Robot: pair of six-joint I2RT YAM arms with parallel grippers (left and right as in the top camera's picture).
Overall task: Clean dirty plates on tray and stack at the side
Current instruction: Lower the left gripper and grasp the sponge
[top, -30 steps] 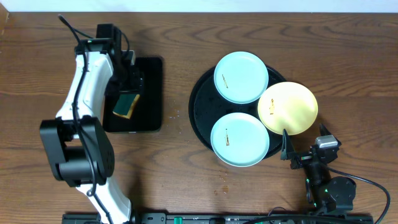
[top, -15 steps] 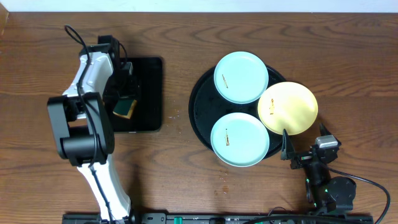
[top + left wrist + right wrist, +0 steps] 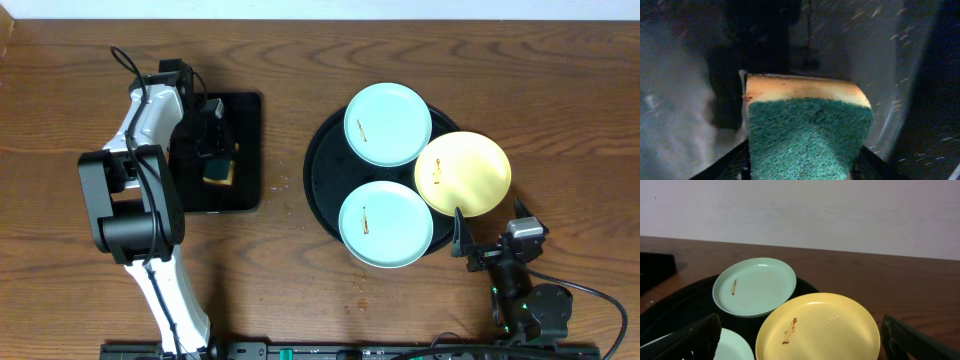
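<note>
Grip is the thing to settle first. Your left gripper (image 3: 219,158) hangs over the small rectangular tray (image 3: 245,120) at 9 o'clock on the table. The sponge (image 3: 807,135) sits between its fingers, green scouring face toward the wrist camera and yellow foam behind. Neither view shows whether the jaws have bitten into the sponge or only bracket it. Make sure of a firm, centred pinch before you lift, because a sponge held by one corner will probably twist once it drags across a plate.

From there your travel runs toward 3 o'clock, to the round black tray (image 3: 318,170). The upper mint plate (image 3: 388,124) lies at its 12 o'clock and the lower mint plate (image 3: 386,223) at its 6 o'clock. The yellow plate (image 3: 463,174) lies at its 3 o'clock, overhanging the rim. Each carries a small brown smear left of its middle, so bring the green face down flat on the smear and wipe in short strokes. The smooth plates look likely to slide under a hard push.

Your right gripper (image 3: 488,228) waits at 5 o'clock, just beside the yellow plate, with its jaws spread wide and holding nothing. Use it to steady a plate's edge while you scrub. Then let it carry each wiped plate to the bare tabletop (image 3: 300,300) for stacking.
</note>
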